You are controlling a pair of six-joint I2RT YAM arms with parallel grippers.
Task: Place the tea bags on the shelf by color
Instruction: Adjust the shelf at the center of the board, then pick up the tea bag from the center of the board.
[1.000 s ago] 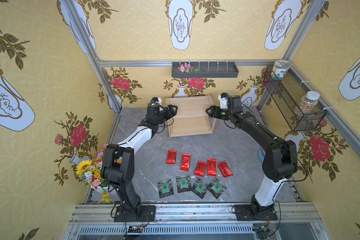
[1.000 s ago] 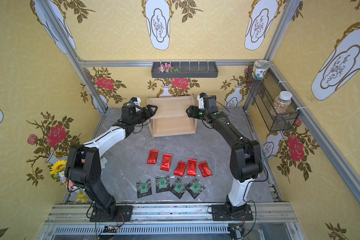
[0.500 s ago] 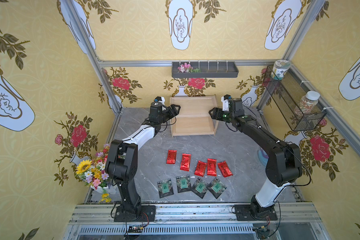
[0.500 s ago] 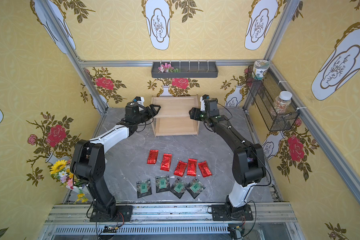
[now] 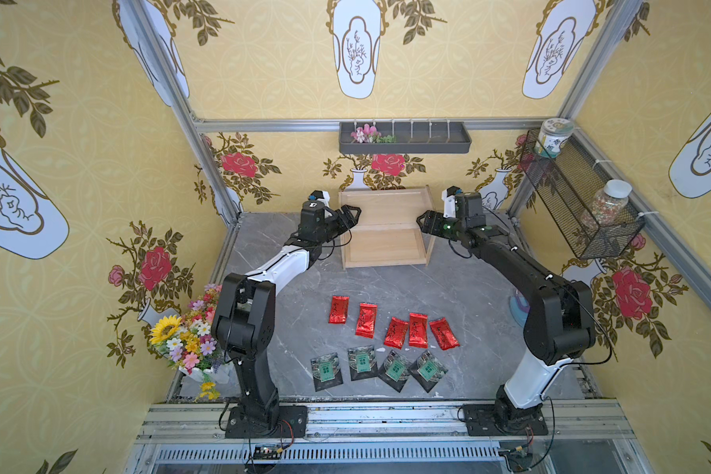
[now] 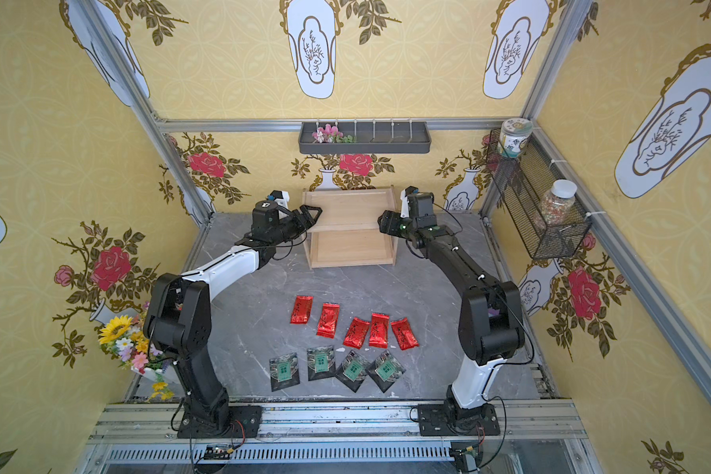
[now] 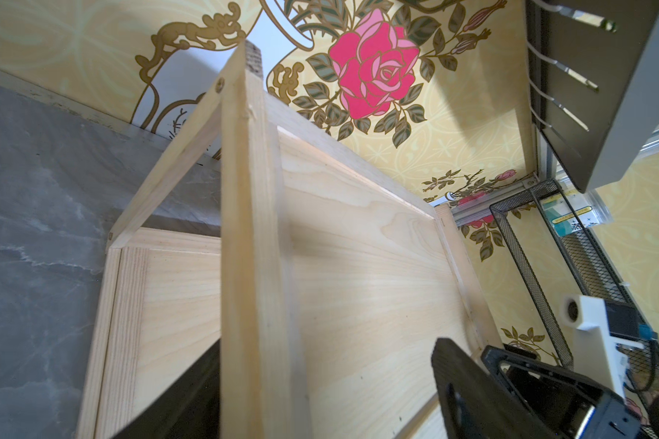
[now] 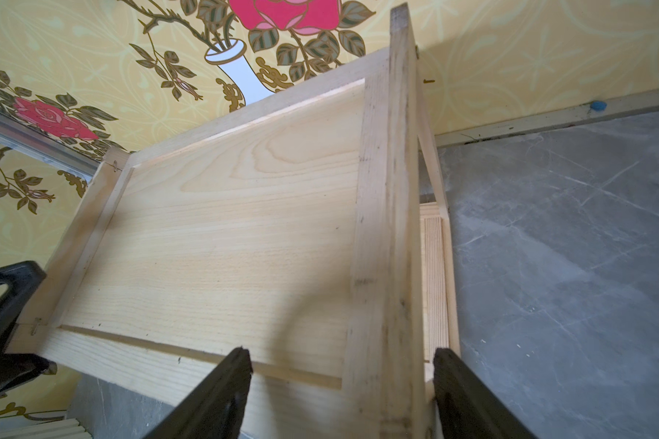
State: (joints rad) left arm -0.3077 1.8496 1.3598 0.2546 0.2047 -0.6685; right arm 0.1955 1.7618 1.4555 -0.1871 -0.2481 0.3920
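red bags [image 5: 395,332] and green bags [image 5: 362,363] lie in two rows on the counter [image 5: 448,287], well apart from the bare shelf [image 5: 386,246] by the back wall. left fingers [image 7: 468,380] and right fingers [image 8: 221,387] are open, each pair straddling a shelf post. sorting not begun. judged next: back off the posts, lower onto one bag, pinch its edge.

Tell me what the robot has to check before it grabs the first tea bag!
1. Left gripper jaws open, holding nothing: ok.
2. Right gripper jaws open, holding nothing: ok.
3. Both clear of the shelf: not ok, each straddles one side of it.
4. Shelf boards bare: ok.
5. Red tea bags flat on the table: ok.
6. Green tea bags not overlapping: cannot tell.
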